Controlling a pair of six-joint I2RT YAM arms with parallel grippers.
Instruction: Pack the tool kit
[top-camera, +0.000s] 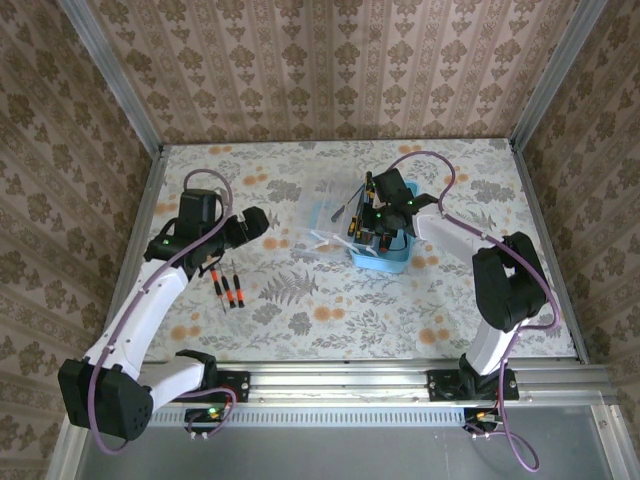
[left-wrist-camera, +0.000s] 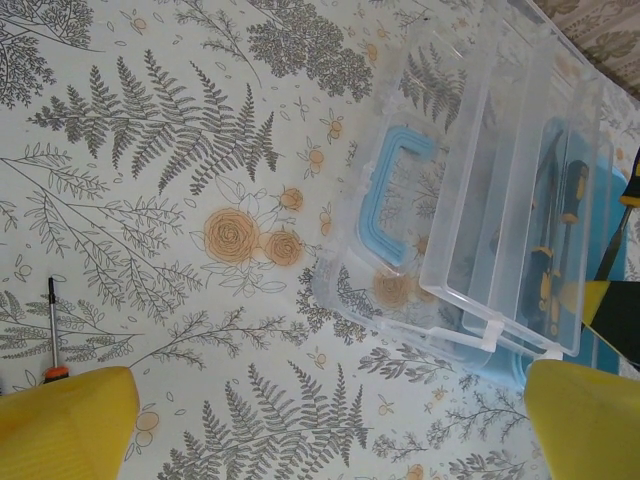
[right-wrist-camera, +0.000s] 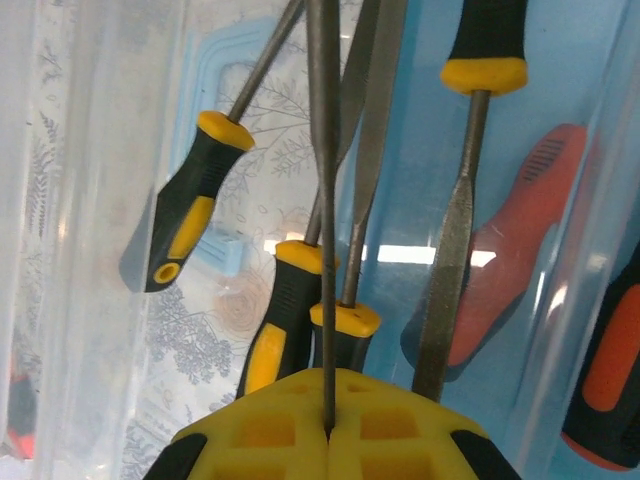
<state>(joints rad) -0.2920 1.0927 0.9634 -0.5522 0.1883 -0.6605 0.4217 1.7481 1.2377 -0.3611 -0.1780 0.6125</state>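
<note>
Yellow fingertips (right-wrist-camera: 270, 420) of the right tool (right-wrist-camera: 328, 432) are pressing together on a thin grey metal rod (right-wrist-camera: 322, 180), which is running straight up between them. I cannot tell which handle belongs to this rod. Just behind it, long tools with black-and-yellow handles (right-wrist-camera: 185, 215) are lying inside the small light-blue see-through plastic case (right-wrist-camera: 580, 80). A fat red-handled tool (right-wrist-camera: 520, 250) is showing through the blue plastic.

From above, the plastic case (top-camera: 397, 258) is sitting on the flower-print desk (top-camera: 300, 320), right of the middle and closer to the far edge. The right tool (top-camera: 375, 225) is reaching down into it. A clear lid (top-camera: 325, 215) is lying open on the desk, on the left side of the case, and a blue handle (left-wrist-camera: 390, 200) is showing at its edge.

The left tool (top-camera: 262, 222) is hovering over the desk, left of the lid. Its yellow fingers (left-wrist-camera: 60, 420) are spreading wide and holding nothing. A few slim screwdrivers with orange-and-black handles (top-camera: 228, 288) are lying side by side on the left part of the desk, well apart from the case.
</note>
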